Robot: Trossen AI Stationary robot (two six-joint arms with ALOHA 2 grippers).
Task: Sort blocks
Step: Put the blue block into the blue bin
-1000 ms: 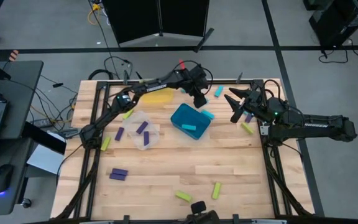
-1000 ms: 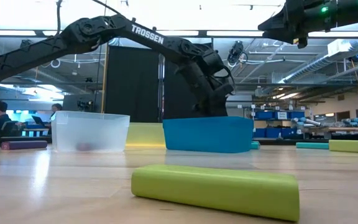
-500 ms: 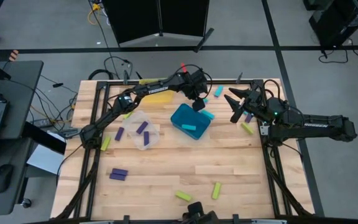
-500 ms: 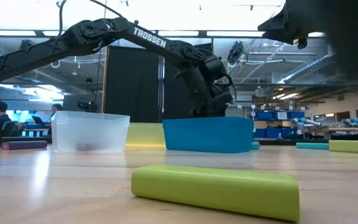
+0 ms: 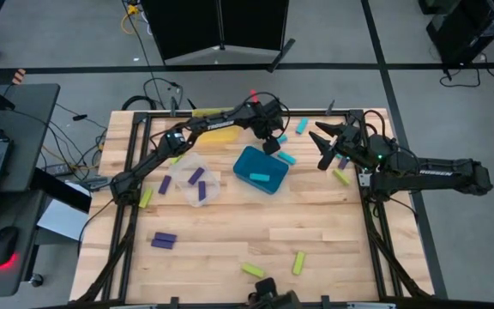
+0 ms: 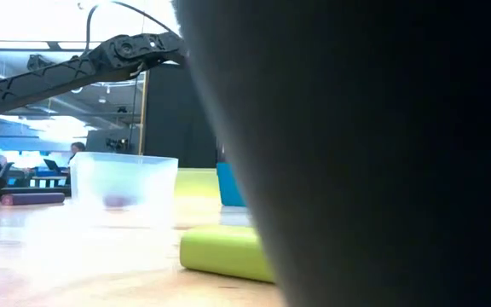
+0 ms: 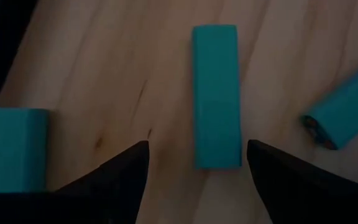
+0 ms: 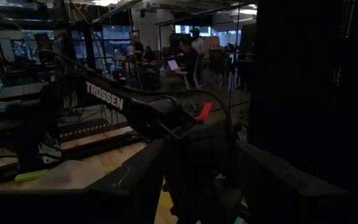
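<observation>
Left wrist view: left gripper [image 7: 197, 155] spread, pointing down over 1 cyan block [image 7: 216, 96].

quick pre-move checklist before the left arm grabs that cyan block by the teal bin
1. Left gripper open: ok.
2. Cyan block lined up between its fingers: ok; it lies lengthwise in the gap, slightly off centre.
3. Fingers down around the block: ok; they straddle it.
4. Neighbouring cyan blocks apart from the target: ok.
5. Teal bin ready to receive: ok; one cyan block is inside.
6. Right gripper out of the way: ok; it is raised and apart.
</observation>
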